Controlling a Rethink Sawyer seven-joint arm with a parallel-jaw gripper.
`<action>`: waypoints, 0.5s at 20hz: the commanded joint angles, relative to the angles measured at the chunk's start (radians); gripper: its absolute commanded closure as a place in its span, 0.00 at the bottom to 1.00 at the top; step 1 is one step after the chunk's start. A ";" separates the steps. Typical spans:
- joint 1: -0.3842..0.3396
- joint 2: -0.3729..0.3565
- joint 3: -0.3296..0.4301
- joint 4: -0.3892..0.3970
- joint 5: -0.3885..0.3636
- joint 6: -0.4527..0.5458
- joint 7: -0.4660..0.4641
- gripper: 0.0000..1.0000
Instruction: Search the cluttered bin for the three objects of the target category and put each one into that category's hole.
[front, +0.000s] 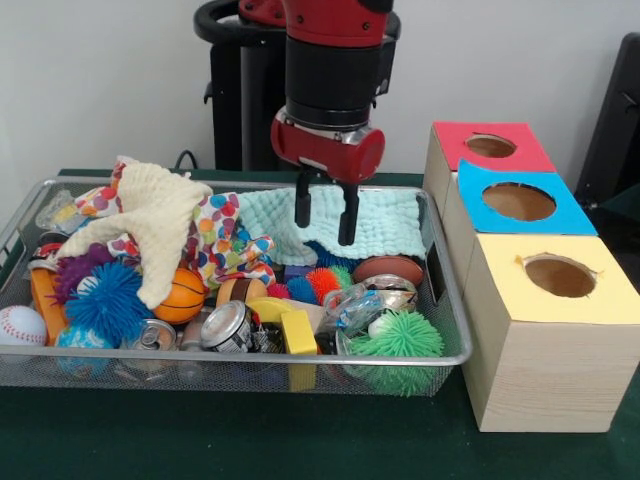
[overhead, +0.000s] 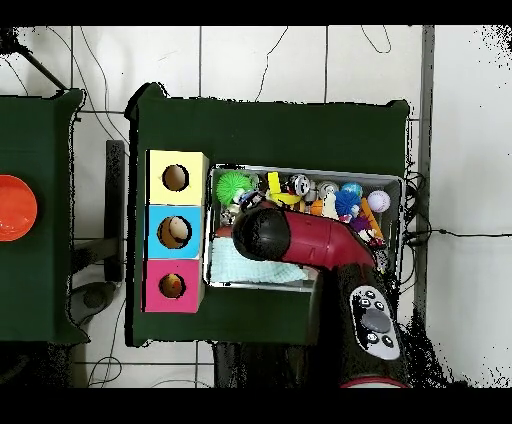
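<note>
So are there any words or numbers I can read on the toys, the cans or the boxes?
None can be read.
Cans: the printing is too blurred to read.
Spotted cloth: only coloured dots, no letters.
Red box, blue box and yellow box: plain coloured tops with holes, no labels.
Arm's control pad: buttons, markings too small to read.

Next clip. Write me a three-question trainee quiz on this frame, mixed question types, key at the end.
1. True or false: the gripper is holding a ball.
2. Which box is nearest the camera in the front view? A) red box B) blue box C) yellow box
3. Fill in: the spiky green ball lies at the basket's end nearest the ____.

Key: 1 false; 2 C; 3 boxes.
</note>
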 joint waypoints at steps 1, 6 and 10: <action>0.010 0.084 0.058 0.023 -0.044 -0.103 0.051 0.00; 0.016 0.115 0.063 -0.004 -0.028 -0.135 0.058 0.00; 0.004 0.150 0.081 -0.026 -0.029 -0.190 0.052 0.00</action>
